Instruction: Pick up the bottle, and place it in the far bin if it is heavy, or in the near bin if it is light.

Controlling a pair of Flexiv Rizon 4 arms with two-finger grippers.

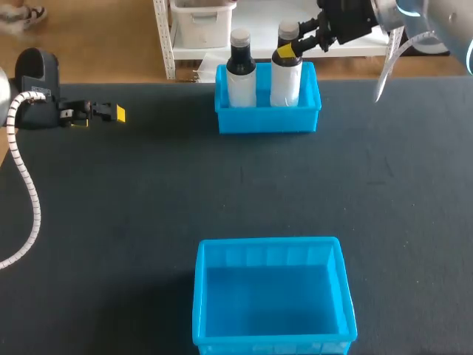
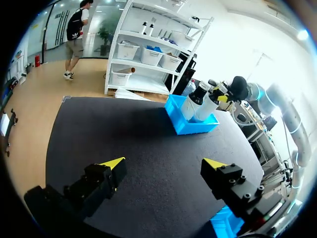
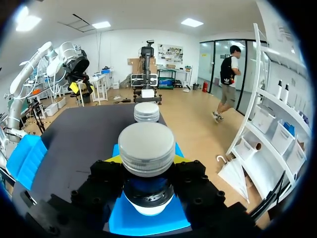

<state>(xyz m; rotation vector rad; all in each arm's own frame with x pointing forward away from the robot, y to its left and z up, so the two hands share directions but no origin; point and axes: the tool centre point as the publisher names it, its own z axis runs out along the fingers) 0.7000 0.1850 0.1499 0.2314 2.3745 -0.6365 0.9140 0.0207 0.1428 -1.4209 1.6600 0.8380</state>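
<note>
At the far bin: the bottle (image 1: 285, 78) stands upright inside the far bin (image 1: 267, 118), just beside another bottle (image 1: 240, 74).
Right hand: the right hand (image 1: 288, 50) squeezes the bottle's neck under the cap, so it stays straight.
Left hand: the left hand (image 2: 166, 166) is spread wide over the bench (image 1: 148, 192), well out of the way.
Near bin: the near bin (image 1: 270, 244) waits for a light bottle.

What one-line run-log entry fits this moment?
right gripper: shut on bottle | bottle: in far bin, beside second bottle | left gripper: open | near bin: empty
</note>
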